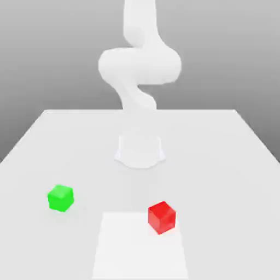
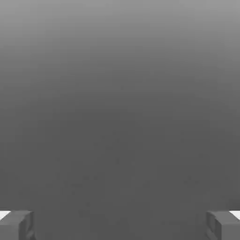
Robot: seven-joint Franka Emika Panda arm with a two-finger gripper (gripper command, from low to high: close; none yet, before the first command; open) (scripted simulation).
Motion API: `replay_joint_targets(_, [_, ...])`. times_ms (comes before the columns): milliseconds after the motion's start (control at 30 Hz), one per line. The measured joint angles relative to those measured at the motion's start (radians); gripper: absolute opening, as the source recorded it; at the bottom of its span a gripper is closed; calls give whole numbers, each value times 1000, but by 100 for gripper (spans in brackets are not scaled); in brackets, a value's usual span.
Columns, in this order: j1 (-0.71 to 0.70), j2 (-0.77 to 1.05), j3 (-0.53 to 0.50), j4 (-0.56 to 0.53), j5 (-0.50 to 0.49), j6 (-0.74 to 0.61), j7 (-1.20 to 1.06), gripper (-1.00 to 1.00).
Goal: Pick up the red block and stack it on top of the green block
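Red block (image 1: pixel 161 216) on counter (image 1: pixel 229 158), in front of arm base (image 1: pixel 140 150), off toward exterior view's right. Green block (image 1: pixel 60 197) well apart from red, toward exterior view's left. End effector (image 2: pixel 120 225) released: fingertips (image 2: pixel 16 225) spread wide, nothing between. Neither block in hand view.

Risks: red sits rotated; fingers meeting corners could spin or eject it. Off-centre release could topple stack.

Count: one red, one green, one arm.
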Motion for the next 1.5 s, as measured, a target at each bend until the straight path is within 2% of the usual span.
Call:
replay_joint_targets(433, [-127,386,222,-305,41,270,582,0])
replay_joint_targets(733, [-165,649,316,-503,53,456,974,0])
replay_joint_targets(867, [-161,777,278,-500,-79,557,1098,0])
replay_joint_targets(1000, [-51,908,129,-480,-245,662,1219,0])
replay_joint_targets(1033, [-20,931,94,-477,-259,682,1230,-100])
replay_joint_targets(1267, [-14,933,88,-476,-261,686,1231,-100])
replay_joint_targets(1367, [-56,854,157,-489,-157,623,1157,-100])
replay_joint_targets(1500, [-36,728,181,-509,-13,519,1053,-100])
